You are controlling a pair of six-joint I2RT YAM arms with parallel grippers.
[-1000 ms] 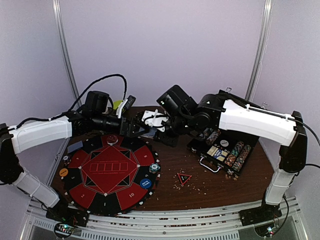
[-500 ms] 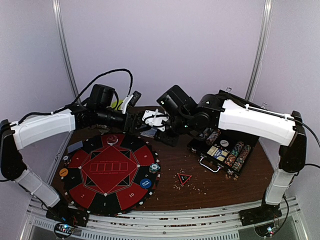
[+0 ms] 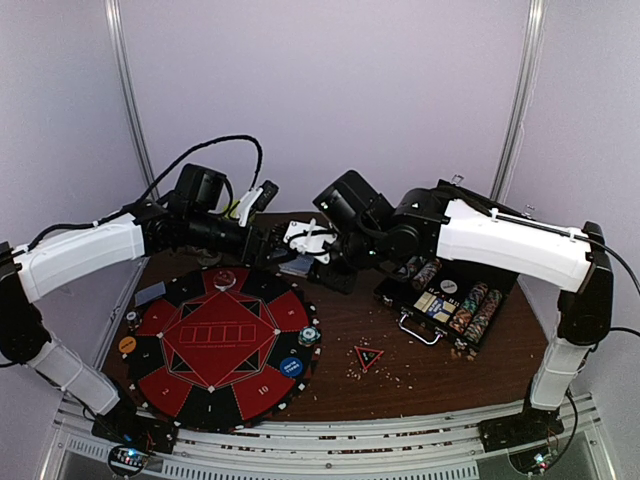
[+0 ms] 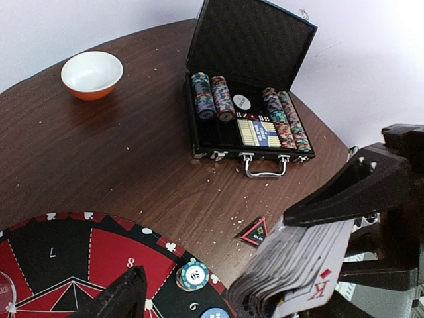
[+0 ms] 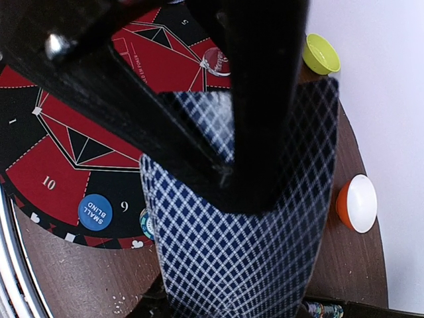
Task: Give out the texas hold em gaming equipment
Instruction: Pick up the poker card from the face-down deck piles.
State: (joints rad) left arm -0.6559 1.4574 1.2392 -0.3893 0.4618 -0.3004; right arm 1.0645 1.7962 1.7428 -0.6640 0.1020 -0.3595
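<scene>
My right gripper [image 3: 318, 247] is shut on a deck of playing cards [image 5: 245, 258] with blue diamond backs, held above the table's far middle. In the left wrist view the deck [image 4: 298, 265] shows its stacked edges and a red king face. My left gripper [image 3: 264, 243] faces it from the left, open [image 4: 218, 291]; its left finger [image 4: 119, 298] stands apart from the cards. On the round red-black mat [image 3: 220, 340] lie a chip stack [image 3: 308, 335], a blue button [image 3: 291, 367] and an orange button [image 3: 127, 345]. A red-black triangle marker [image 3: 368, 356] lies on the wood.
The open black chip case [image 3: 445, 295] with rows of chips sits at the right. An orange-and-white bowl [image 4: 92, 74] and a yellow-green bowl [image 5: 321, 54] stand at the table's far side. A single card [image 3: 150, 294] lies at the mat's left edge. Crumbs dot the wood.
My left arm has risen a little and its gripper has drawn slightly back and up beside the deck. The right arm and deck have not moved.
</scene>
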